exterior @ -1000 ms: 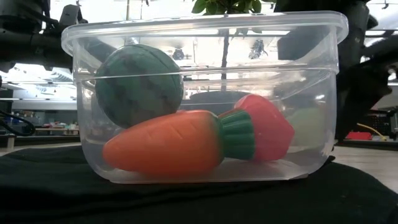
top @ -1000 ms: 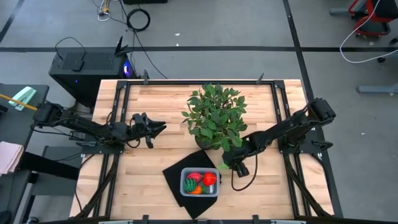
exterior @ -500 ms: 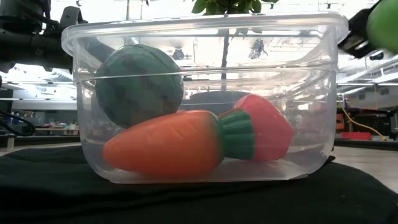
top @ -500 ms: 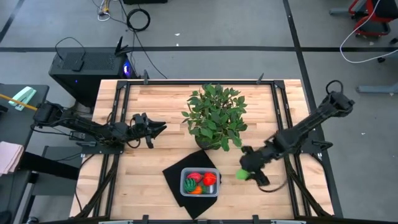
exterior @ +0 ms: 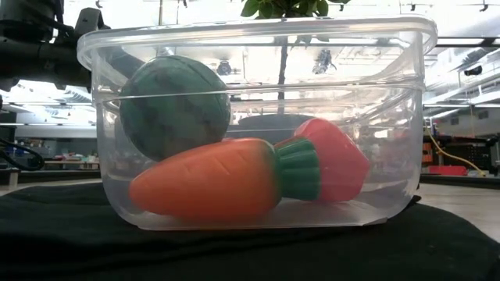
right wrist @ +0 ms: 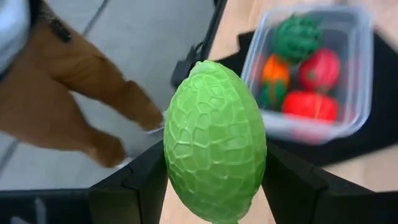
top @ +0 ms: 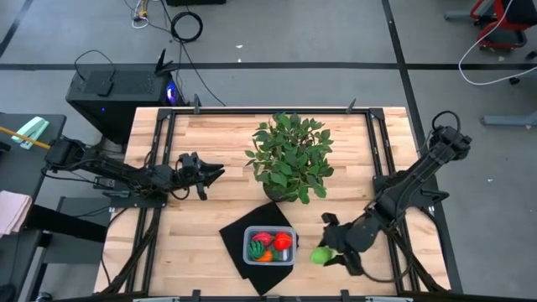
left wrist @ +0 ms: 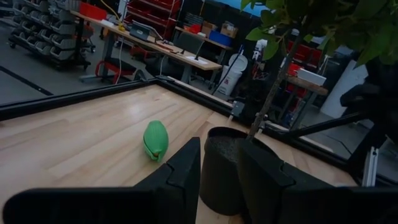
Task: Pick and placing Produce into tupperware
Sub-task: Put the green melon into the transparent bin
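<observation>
Swinging nearer, the right pincer (top: 329, 254) now holds the yellow-green piece (top: 320, 255) tight, just right of the tupperware (top: 270, 246). That tub sits on a black mat (top: 237, 236) on the wooden tabletop (top: 210, 218). Inside, the carrot (exterior: 211, 179) lies on its side. The left pincer (top: 211, 174) waits far left, slightly open, holding nothing.

No readable text, labels, brand names, numbers or signs appear in any of the four views. Boxes and bins on the shelves in the room behind the surface are too small and blurred to read.
</observation>
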Controlling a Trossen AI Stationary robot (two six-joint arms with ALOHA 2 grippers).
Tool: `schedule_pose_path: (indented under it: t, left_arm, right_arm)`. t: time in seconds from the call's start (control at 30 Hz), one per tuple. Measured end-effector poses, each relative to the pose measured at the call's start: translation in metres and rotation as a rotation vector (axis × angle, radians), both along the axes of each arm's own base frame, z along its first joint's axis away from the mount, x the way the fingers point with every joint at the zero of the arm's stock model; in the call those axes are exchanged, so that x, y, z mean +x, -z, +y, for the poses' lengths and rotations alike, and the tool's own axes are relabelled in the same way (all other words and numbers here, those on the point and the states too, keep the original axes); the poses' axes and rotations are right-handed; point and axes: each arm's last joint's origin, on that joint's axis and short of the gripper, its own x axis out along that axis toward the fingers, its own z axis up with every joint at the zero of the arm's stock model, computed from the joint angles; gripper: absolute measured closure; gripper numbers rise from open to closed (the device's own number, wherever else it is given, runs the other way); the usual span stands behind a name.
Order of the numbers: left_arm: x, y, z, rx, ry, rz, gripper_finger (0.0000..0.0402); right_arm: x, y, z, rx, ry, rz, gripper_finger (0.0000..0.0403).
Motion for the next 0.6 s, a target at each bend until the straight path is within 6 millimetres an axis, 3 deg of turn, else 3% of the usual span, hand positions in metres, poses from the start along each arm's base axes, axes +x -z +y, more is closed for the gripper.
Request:
schedule_pose_path:
  t: [0.23,0.6]
  left_arm:
    - [0.000,0.000,0.000,-0.005,0.001,-0.002,0.0294]
    - [0.000,0.002,0.000,0.000,0.000,0.020,0.0294]
  right_arm:
    - [0.040,0.004,0.002,-0.101,0.003,-0.030,0.0176]
    - [0.080,0.038,-0.003,-0.121,0.054,-0.034,0.0176]
